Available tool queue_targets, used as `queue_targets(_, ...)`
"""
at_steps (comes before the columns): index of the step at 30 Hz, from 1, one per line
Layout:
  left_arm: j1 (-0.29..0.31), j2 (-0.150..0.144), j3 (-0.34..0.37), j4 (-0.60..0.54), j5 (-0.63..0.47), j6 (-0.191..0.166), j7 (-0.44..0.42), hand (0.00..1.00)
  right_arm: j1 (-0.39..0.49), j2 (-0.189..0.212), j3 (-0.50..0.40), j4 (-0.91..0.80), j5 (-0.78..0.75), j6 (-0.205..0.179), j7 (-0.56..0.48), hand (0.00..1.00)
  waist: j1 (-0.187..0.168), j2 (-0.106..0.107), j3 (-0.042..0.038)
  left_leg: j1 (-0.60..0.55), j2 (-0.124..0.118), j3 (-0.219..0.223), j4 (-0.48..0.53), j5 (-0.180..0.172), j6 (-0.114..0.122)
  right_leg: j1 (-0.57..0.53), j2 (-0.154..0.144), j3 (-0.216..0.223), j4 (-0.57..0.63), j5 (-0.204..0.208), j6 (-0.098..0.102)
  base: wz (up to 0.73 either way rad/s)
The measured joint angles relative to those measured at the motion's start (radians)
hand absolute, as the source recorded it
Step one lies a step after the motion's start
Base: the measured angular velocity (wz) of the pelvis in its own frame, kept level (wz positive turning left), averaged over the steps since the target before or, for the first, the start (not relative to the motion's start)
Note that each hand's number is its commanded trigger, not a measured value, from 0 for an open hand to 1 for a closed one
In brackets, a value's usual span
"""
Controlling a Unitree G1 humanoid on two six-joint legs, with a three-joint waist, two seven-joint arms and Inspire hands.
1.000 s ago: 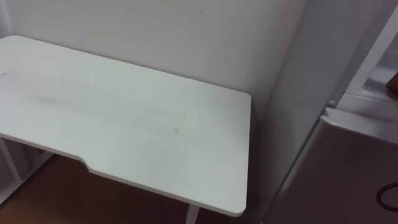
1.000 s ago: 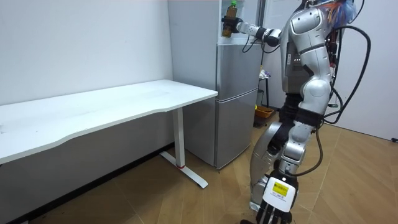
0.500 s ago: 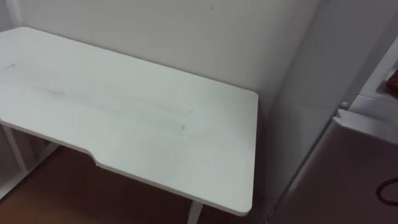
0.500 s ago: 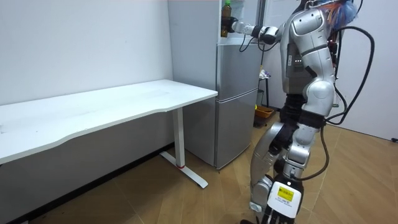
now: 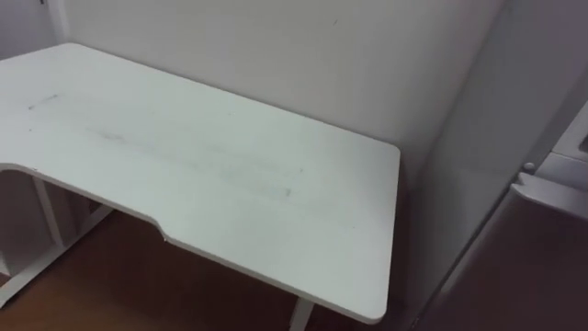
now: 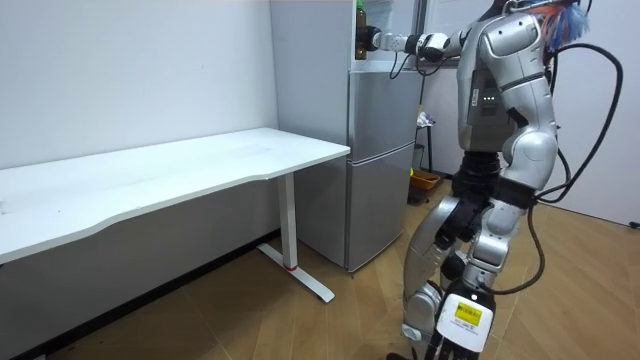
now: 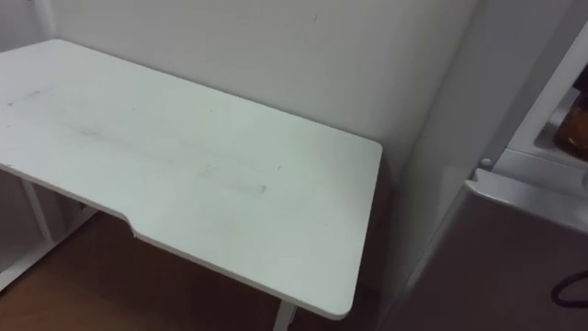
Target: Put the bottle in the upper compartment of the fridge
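**Bottle held at the mouth of the upper fridge compartment**

In the room view we find the robot standing upright at the room view's right of the fridge [image 6: 380,160], its right arm stretched level to the upper compartment [image 7: 551,115]. The right hand [image 6: 372,40] has its fingers curled round the lower part of the bottle [image 6: 359,12]. The bottle stands upright, long axis vertical, green cap uppermost and cut by the picture's top edge. The fridge's side wall hides part of the bottle's body. The compartment shows a white lining and most of its inside is hidden. A brown shape [image 7: 579,133] at the right eye view's edge is cut off, and we cannot identify it. The lower door [image 7: 514,267] is shut. The white worktop [image 5: 211,175] stands beside the fridge, against the wall.
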Motion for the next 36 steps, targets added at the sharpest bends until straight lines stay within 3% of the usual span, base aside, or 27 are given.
queue_targets(1, 0.011, 0.0, -0.001, -0.012, -0.005, 0.006, 0.0, 0.0, 0.0, -0.001, 0.001, 0.009, 0.002, 0.0, 0.008, 0.07, 0.0, -0.003, -0.002, 0.0, 0.0, -0.001, 0.0, 0.0, 0.0, 0.001, 0.0, -0.002, 0.0, 0.0, 0.0, 0.03)
queue_targets(2, 0.018, 0.001, 0.0, -0.019, -0.021, 0.015, 0.003, 0.0, -0.002, -0.002, 0.001, 0.024, 0.002, 0.001, 0.018, 0.01, 0.002, -0.005, -0.0035, 0.001, -0.001, -0.002, 0.0, 0.0, 0.0, 0.003, 0.0, -0.004, -0.002, 0.0, 0.0, 0.05)
queue_targets(6, 0.044, 0.001, 0.002, -0.044, -0.039, 0.041, 0.007, 0.0, -0.002, -0.017, 0.0, 0.056, 0.015, 0.024, 0.043, 0.0, 0.004, -0.007, -0.0048, 0.002, -0.002, -0.007, 0.001, 0.0, 0.0, 0.012, 0.001, -0.01, -0.011, -0.001, -0.001, 0.06)
queue_targets(8, 0.056, 0.001, 0.003, -0.06, -0.039, 0.051, 0.011, 0.0, -0.003, -0.02, -0.002, 0.069, 0.019, 0.04, 0.05, 0.0, 0.004, -0.013, -0.0092, 0.002, -0.002, -0.01, 0.0, 0.002, -0.002, 0.015, 0.004, -0.011, -0.016, 0.001, -0.003, 0.0)
queue_targets(12, 0.057, 0.0, 0.004, -0.071, -0.039, 0.054, 0.012, 0.0, -0.003, -0.024, -0.002, 0.077, 0.027, 0.044, 0.069, 0.0, 0.005, -0.014, -0.0093, 0.004, -0.002, -0.011, -0.001, 0.003, -0.003, 0.018, 0.005, -0.011, -0.018, 0.001, -0.003, 0.0)
queue_targets(22, 0.058, 0.001, 0.004, -0.08, -0.04, 0.059, 0.034, 0.0, -0.003, -0.041, -0.002, 0.105, 0.032, 0.065, 0.114, 0.0, 0.009, -0.035, 0.0018, 0.011, -0.002, -0.011, -0.004, 0.003, -0.004, 0.024, 0.005, -0.011, -0.021, 0.0, -0.004, 0.0)
queue_targets(29, 0.054, 0.01, 0.005, -0.08, -0.09, 0.063, 0.032, 0.0, -0.003, -0.06, 0.002, 0.133, 0.036, 0.08, 0.169, 0.0, 0.025, -0.038, 0.0019, 0.014, 0.001, -0.008, -0.003, 0.002, -0.005, 0.024, 0.006, -0.009, -0.019, 0.0, -0.005, 0.0)
queue_targets(36, 0.057, 0.012, 0.005, -0.08, -0.095, 0.072, 0.023, 0.0, -0.007, -0.063, -0.005, 0.147, 0.037, 0.092, 0.209, 0.0, 0.014, -0.041, -0.0015, 0.02, -0.001, -0.009, -0.008, 0.003, -0.005, 0.031, 0.007, -0.007, -0.026, 0.0, -0.004, 0.0)
